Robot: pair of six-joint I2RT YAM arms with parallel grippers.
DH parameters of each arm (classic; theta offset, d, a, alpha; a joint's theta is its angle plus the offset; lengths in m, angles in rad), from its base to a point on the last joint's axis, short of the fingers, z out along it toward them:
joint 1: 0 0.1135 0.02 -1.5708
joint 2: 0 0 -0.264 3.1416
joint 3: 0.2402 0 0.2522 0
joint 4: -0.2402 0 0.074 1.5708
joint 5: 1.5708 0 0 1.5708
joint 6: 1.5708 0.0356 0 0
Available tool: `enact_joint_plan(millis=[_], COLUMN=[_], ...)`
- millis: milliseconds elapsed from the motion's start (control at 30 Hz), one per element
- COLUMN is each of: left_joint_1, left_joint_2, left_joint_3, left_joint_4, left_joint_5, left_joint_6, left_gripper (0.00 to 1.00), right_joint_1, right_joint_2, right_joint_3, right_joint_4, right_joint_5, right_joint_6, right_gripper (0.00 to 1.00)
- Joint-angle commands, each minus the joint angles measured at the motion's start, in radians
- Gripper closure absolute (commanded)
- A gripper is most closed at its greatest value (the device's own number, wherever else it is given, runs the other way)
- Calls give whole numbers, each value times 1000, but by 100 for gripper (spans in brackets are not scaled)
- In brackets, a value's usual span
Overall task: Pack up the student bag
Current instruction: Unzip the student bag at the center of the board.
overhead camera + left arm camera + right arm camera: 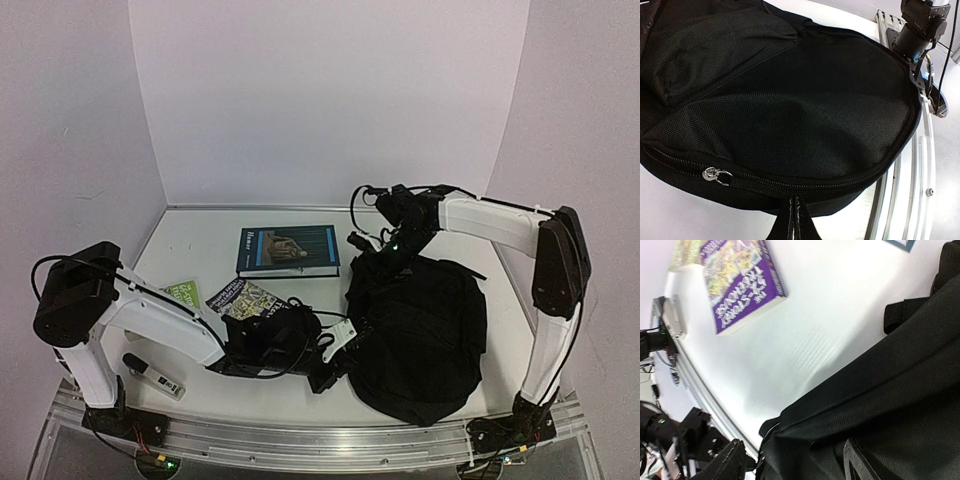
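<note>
Near the bench's near-left corner lay a small white-and-black handheld device, and further in sat a green booklet just beside a purple book. A blue book rested toward the far edge near the middle. None of the three was in the student bag, which lay slumped over the right half of the bench, reaching close to the near edge. The left pincer sat at the bag's left side with its fingers together. Whether they pinched any fabric could not be told. The zipper pull lay close by on a zip that looked closed. The right pincer hung over the bag's far-left part with its fingers apart, black cloth below them and nothing held. The likely trouble was the soft fabric: with neither pincer clearly gripping it, the mouth would probably stay flat and a book could jam against cloth or push the whole bag toward the near rail. A strap might also snag a finger. The bench top was smooth, white and glossy, so things could slide easily. Plain white walls closed in the left, far and right sides.
</note>
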Motion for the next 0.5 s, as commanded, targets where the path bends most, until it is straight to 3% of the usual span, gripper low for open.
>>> enact_joint_plan(millis=[0,467], left_joint_1=[-7,-8], left_joint_2=[-63,-93], left_joint_3=[-15,-23], left_joint_4=[37,33], left_joint_5=[-36,-49], left_joint_6=[-8,-10], left_gripper=[100,100], right_joint_1=[48,127], right_joint_2=[34,102], right_joint_3=[35,38], right_joint_4=[-11,-21], right_joint_5=[116,228], right_joint_6=[37,21], right_gripper=[34,40])
